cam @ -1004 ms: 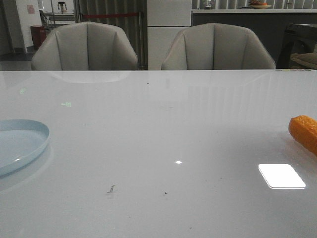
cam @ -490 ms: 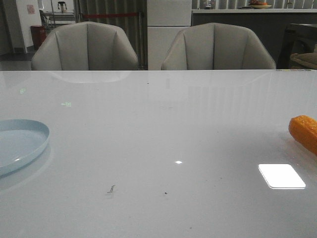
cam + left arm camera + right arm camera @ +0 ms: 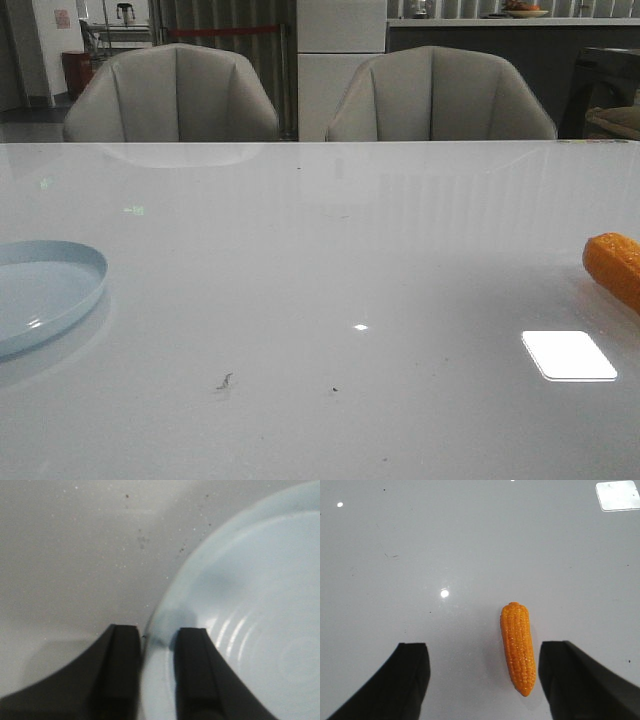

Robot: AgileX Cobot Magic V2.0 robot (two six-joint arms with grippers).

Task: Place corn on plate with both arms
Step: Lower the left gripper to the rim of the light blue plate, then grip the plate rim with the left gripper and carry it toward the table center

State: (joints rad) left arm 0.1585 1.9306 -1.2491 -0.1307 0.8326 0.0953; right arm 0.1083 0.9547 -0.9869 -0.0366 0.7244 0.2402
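Note:
The orange corn [image 3: 615, 265] lies on the white table at the right edge of the front view, partly cut off. In the right wrist view the whole cob [image 3: 518, 647] lies flat on the table. My right gripper [image 3: 485, 647] is open above it, and the cob lies between the fingers, nearer one of them and touching neither. The pale blue plate [image 3: 40, 295] sits at the table's left edge. In the left wrist view my left gripper [image 3: 157, 632] is closing on the plate's rim [image 3: 170, 600], one finger outside it and one inside. Neither gripper shows in the front view.
The glossy white table [image 3: 330, 260] carries a bright light reflection [image 3: 568, 355] at the front right and a few dark specks [image 3: 225, 381]. Two grey chairs [image 3: 170, 95] stand behind its far edge.
The plate has shifted slightly to the right on the table. The corn has not moved.

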